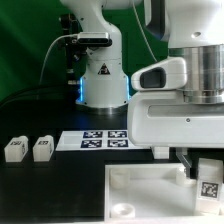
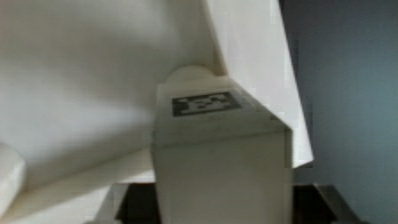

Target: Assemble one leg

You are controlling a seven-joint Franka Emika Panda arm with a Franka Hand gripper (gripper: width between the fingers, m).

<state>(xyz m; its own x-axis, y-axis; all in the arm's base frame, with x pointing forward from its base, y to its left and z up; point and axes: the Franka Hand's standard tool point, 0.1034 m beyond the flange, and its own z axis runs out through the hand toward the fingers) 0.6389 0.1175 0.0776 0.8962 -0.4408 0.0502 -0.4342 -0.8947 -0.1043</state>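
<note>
A small white leg [image 1: 209,189], its marker tag facing the camera, stands upright at the exterior view's near right, pinched in the gripper [image 1: 207,170] directly above it. It hangs just over the white plate's [image 1: 150,192] right edge, long axis vertical. Two spare legs [image 1: 28,148] sit far left.

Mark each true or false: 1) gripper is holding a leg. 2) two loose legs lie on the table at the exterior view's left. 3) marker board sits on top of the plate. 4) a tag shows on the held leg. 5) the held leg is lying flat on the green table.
1) True: the gripper is shut on the leg.
2) True: the two loose legs lie there.
3) False: the marker board lies on the table behind the plate.
4) True: the tag is visible.
5) False: it is held upright over the plate.
</note>
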